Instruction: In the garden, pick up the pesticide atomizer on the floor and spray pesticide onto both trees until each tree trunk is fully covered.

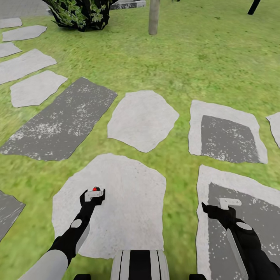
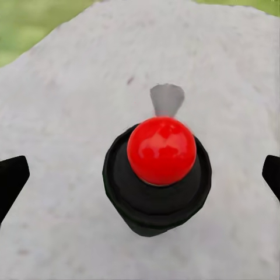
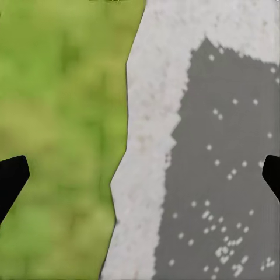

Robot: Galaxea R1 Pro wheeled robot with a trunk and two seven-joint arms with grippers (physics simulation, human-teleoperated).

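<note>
We have our left gripper [image 1: 93, 193] poised over the pesticide atomizer [image 2: 157, 175], which stands on the pale stepping stone [image 1: 124, 210] directly ahead of our base. From the left wrist the sprayer sits centred between the two fingertips [image 2: 11, 181], its red cap facing up at the camera and a small grey nozzle pointing away from it. The fingers are spread wide, one on each side of the sprayer and well clear of it, so nothing is held yet. We judge the hand is placed this way so that a straight descent brings the fingers around the dark body, below the cap.

In the head view the sprayer shows as a small red and dark spot [image 1: 96, 189] at the tip of the left gripper, a little left of and beyond the middle of that stone.

Our right gripper [image 1: 212, 210] hangs over the neighbouring slab [image 1: 241, 217] to the right of the stone, at the slab's inner edge by the grass [image 3: 58, 128]. Its fingers are wide apart too and hold nothing; it seems simply parked out of the way.

Far beyond the stone, across the lawn [image 1: 202, 54], stands one pale tree trunk [image 1: 154, 17], with a leafy bush [image 1: 79, 13] to its left. We see no whitish speckling on the trunk, so the spraying is all still to do.
</note>
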